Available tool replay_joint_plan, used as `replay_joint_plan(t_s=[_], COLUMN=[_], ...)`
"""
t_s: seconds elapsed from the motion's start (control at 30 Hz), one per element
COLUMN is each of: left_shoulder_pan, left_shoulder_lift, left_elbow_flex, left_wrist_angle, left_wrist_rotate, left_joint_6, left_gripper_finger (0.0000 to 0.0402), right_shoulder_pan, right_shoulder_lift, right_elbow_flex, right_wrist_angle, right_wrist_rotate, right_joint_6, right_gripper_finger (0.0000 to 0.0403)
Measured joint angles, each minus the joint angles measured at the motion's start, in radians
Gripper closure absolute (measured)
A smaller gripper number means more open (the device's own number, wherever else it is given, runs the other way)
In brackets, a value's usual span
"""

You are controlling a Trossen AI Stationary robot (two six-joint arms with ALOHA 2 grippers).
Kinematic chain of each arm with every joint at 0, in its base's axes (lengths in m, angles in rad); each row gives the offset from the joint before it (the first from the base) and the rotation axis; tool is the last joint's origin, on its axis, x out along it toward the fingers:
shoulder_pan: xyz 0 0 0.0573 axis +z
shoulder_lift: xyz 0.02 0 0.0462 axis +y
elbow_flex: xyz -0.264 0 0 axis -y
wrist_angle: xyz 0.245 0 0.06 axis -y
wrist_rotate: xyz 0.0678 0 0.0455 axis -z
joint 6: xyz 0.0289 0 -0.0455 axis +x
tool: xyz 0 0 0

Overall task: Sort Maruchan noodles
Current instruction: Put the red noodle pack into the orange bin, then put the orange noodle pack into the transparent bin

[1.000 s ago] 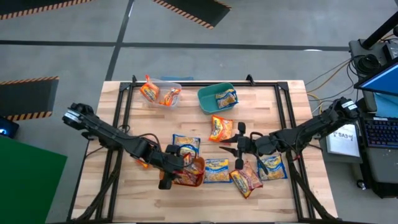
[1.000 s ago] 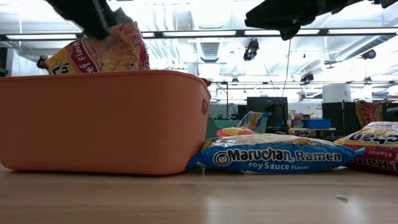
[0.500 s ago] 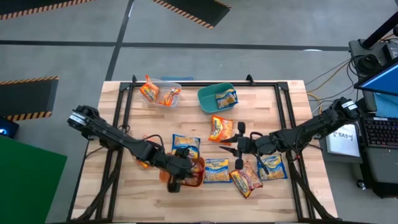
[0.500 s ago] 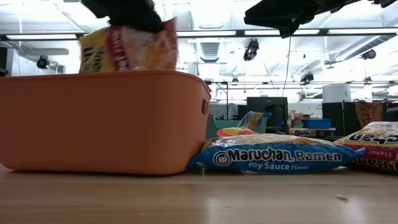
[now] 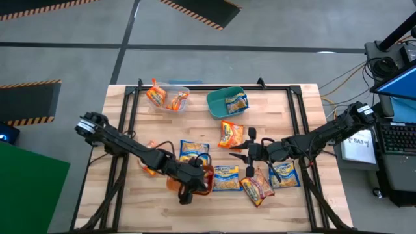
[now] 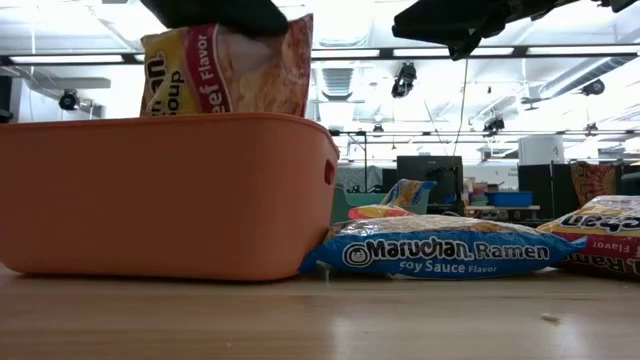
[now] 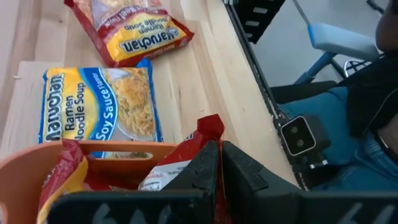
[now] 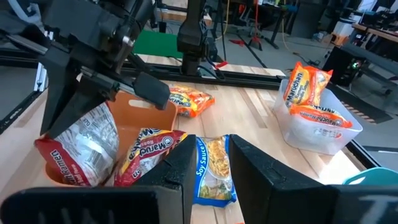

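- Holding a dark red plastic ramen packet (image 6: 228,72) upright above the orange plastic tub (image 6: 165,195), the left gripper (image 5: 192,182) has its fingers pressed together on the packet's top edge.
- Inside this orange tub one more red packet (image 8: 144,155) already lies, so I judge this colour is partly sorted.
- Just beside the orange tub lies a blue soy sauce packet (image 6: 440,250), still on the wooden table (image 5: 292,201), and a second blue packet (image 5: 194,149) lies behind the tub.
- Past the blue soy sauce packet, away from the orange tub, one more red packet waits unsorted.
- The right gripper (image 5: 246,155) hovers there above the table; its fingers stand a little apart and pinch nothing.
- Far from the orange tub, the teal plastic tub (image 5: 224,102) holds one blue packet, and the clear plastic tub (image 8: 316,124) holds two orange packets.
- An orange packet (image 5: 231,134) lies loose near the teal tub.
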Motion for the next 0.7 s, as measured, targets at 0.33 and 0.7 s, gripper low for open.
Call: replay_joint_plan(t_s=[0.33, 0.7], left_shoulder_pan=[0.000, 0.001], left_shoulder_lift=[-0.011, -0.130], left_elbow_flex=[0.000, 0.000], left_wrist_angle=[-0.021, -0.118], left_wrist_rotate=[0.000, -0.005], left_joint_6=[0.003, 0.101], left_gripper_finger=[0.0320, 0.0254], right_shoulder_pan=[0.000, -0.001], right_shoulder_lift=[0.000, 0.000], right_elbow_flex=[0.001, 0.001], right_wrist_angle=[-0.001, -0.006], right_wrist_rotate=[0.000, 0.012], right_joint_6=[-0.006, 0.023], right_gripper_finger=[0.0325, 0.0326])
